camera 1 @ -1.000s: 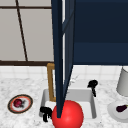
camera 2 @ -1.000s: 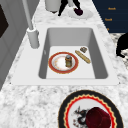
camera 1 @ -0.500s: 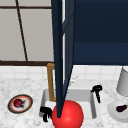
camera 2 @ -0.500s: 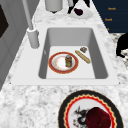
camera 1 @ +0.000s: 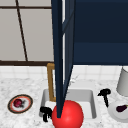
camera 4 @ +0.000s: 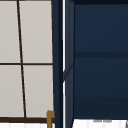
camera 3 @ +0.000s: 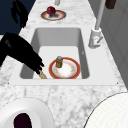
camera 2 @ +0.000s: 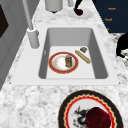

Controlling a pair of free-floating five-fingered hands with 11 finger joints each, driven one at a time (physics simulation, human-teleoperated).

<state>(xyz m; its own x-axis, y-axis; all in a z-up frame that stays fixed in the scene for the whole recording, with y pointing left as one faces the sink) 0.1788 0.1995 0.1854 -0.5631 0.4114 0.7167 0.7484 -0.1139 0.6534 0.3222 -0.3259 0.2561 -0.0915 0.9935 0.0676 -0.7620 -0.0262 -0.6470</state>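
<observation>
Front view: left hand (camera 1: pixel 45 113), fingers curled and holding nothing, at the sink (camera 1: pixel 92 100) front-left corner, unmoved; right hand (camera 1: pixel 105 93), fingers drooping loosely, has drifted slightly right of the sink.
Right side view: breadstick (camera 3: pixel 42 74) lies in the sink under the right hand (camera 3: pixel 21 53).

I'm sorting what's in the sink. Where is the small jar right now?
The jar stands upright on the red-rimmed plate on the sink floor, left of the stick in the left side view.
</observation>
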